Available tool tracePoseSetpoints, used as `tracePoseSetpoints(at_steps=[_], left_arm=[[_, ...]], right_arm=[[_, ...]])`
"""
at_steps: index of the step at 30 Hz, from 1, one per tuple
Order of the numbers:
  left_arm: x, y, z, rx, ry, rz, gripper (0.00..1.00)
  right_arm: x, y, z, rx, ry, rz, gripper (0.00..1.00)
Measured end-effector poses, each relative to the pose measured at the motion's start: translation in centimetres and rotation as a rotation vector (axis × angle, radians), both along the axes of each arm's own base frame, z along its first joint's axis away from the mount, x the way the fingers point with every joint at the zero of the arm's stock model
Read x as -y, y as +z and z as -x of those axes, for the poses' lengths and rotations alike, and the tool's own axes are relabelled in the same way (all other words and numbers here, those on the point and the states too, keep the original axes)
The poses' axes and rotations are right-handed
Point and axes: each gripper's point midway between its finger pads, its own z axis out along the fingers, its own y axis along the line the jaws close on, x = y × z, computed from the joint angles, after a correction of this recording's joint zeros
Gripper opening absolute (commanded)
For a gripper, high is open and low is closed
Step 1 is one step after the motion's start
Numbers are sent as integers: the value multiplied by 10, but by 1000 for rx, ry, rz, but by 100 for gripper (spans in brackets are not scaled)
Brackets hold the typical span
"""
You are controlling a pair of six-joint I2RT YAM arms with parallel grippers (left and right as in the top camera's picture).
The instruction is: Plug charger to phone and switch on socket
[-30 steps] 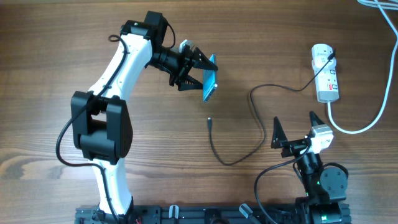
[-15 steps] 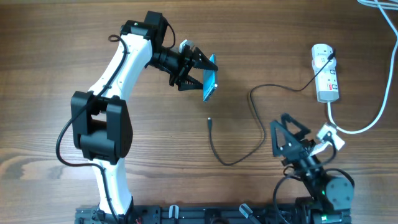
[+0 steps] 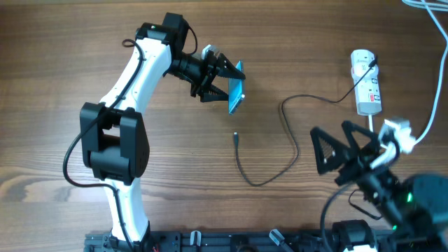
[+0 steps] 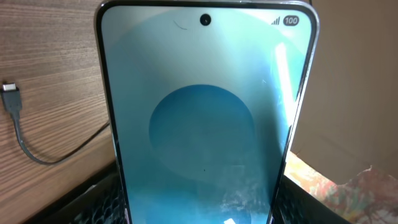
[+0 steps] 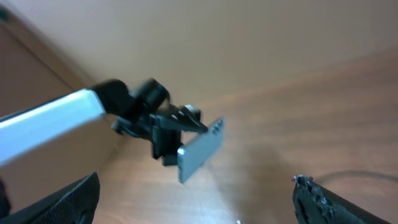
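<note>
Within the last second the right fingers (image 3: 319, 150) have risen from their low rest at the near right of the desk (image 3: 56, 42) and swung to face left. They are spread wide with nothing between them, and the right wrist view now looks across at the phone (image 3: 236, 92). Nothing else has moved: the left fingers (image 3: 215, 89) keep the phone clamped by one end, held up on edge, far of centre. The charger (image 3: 292, 143) lies slack on the desk, with its connector (image 3: 236, 138) just near of the phone and the cable trailing right to the socket (image 3: 365, 84) at the far right. This looks like the start of a reach for the connector. Plugging in and switching on are both still undone.
</note>
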Motion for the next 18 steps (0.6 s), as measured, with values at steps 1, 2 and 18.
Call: tracePoseSetpoints(at_steps=[1,2,18], left_arm=[[0,0,0,0,0,0,63],[0,0,0,-1,0,0,63],[1,0,-3,9,4,3,63]], right_arm=[[0,2,-6,-23,0,11,99],[-1,0,-12,-55,-2,5,100],[-40,-112,-6,-736,264,35,99]])
